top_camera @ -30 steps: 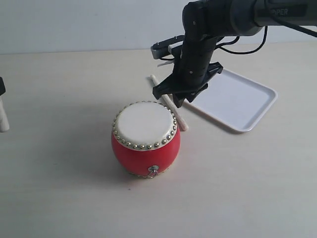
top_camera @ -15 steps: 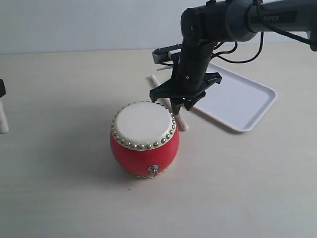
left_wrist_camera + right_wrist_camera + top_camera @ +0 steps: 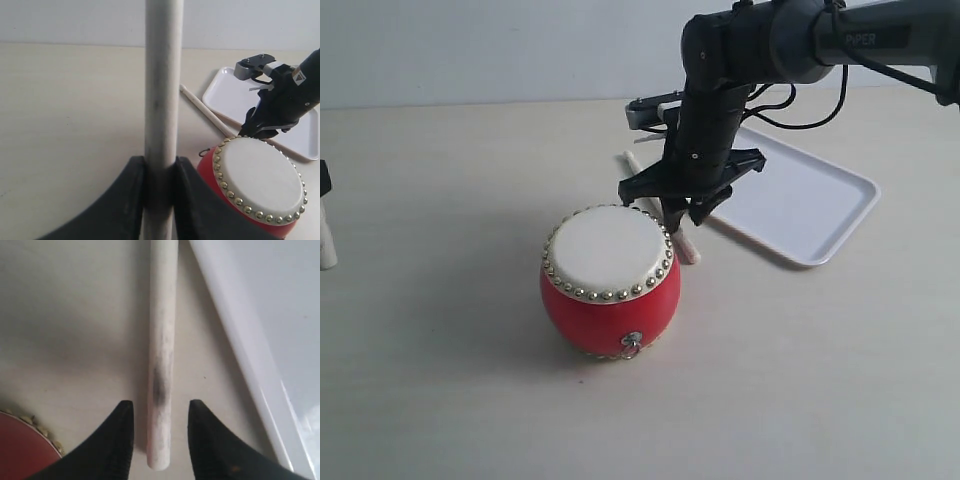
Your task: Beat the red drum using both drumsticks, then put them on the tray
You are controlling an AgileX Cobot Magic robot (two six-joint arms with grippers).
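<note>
Beige table [image 3: 440, 380]: red drum [image 3: 610, 300], drumstick [image 3: 687, 247], white tray [image 3: 810, 200].

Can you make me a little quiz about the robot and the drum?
1. Fill the gap: the left gripper is shut on a ____.
2. The other drumstick lies near the red drum and the tray. Where exactly? A: on the drum's skin. B: on the table, between the two. C: in the tray.
3. True or false: the right gripper is shut on that drumstick.

Key: 1. drumstick. 2. B. 3. False: its jaws stand open, one on each side of the stick.
</note>
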